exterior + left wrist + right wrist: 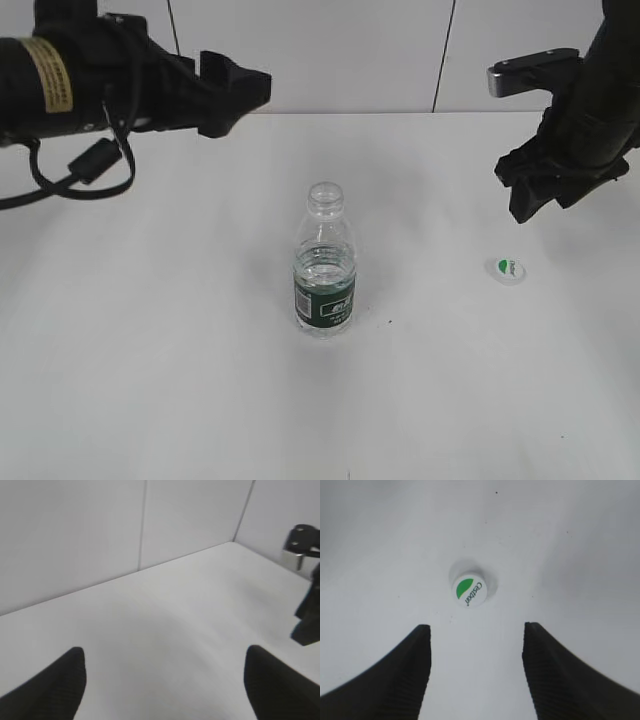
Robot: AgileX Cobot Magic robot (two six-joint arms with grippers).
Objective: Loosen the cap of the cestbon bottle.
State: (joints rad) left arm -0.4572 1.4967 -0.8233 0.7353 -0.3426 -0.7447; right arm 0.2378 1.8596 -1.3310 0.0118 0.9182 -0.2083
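Both grippers are wide open and empty. Outside, the cestbon bottle (325, 262) stands uncapped mid-bench, the cap (508, 269) well right. Your left gripper (165, 680) sees bare bench (165, 615), the wall and part of the right gripper. Your right gripper (475, 670) hovers above the cap (469, 591); lift straight clear.

— Ahead of the right gripper (476, 672)?
— The cap (469, 590), lying flat on the white table (580, 545), green mark and "Cestbon" print facing up.
— Touching the fingers (405, 680)?
— No. Apart from both, just beyond the tips, roughly centred on the gap.
— Jaws?
— Spread wide, holding nothing.
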